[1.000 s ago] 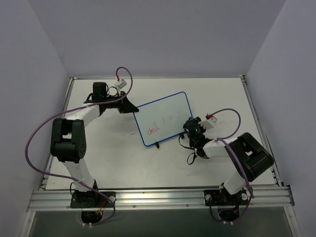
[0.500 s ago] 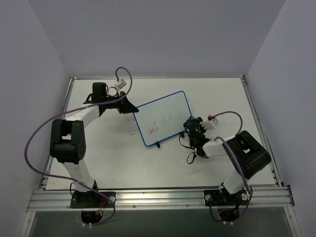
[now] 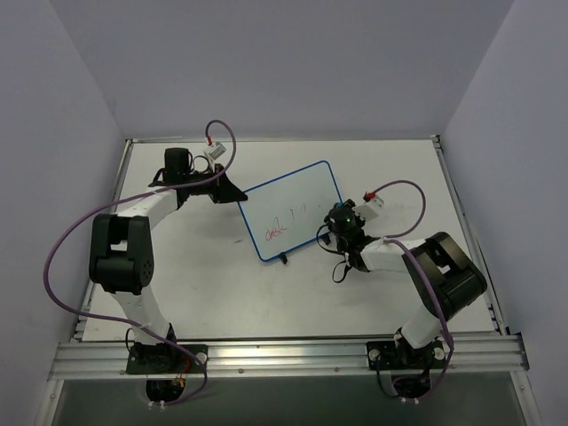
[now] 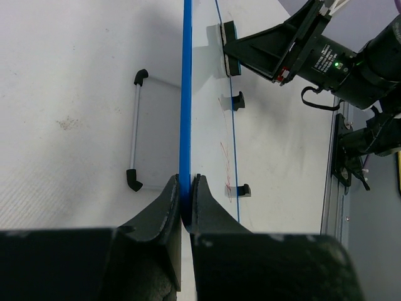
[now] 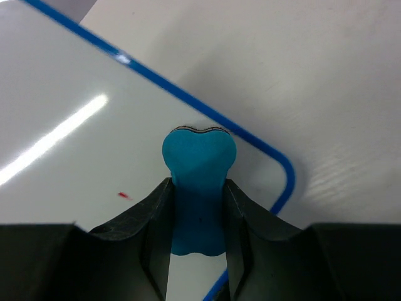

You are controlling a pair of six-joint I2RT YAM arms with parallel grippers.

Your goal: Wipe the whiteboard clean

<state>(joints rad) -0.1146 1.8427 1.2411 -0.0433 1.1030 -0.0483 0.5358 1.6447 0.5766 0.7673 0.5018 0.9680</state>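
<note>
The left end effector (image 4: 185, 180) pinches the whiteboard (image 3: 297, 200) at its 9 o'clock edge; the right end effector (image 5: 198, 185) holds the eraser (image 5: 198, 157) at its 4 o'clock corner.

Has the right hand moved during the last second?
Yes. The right hand went slightly toward the table's far edge and left, further over the whiteboard.

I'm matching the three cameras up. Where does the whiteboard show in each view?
Top external: the whiteboard lies slanted at the centre.
Left wrist: it is seen edge-on, a vertical blue line up the middle, pinched between the jaws of the left gripper.
Right wrist: its white face fills the upper left, behind the eraser held by the right gripper.
Shared landmark: the blue frame.
</note>
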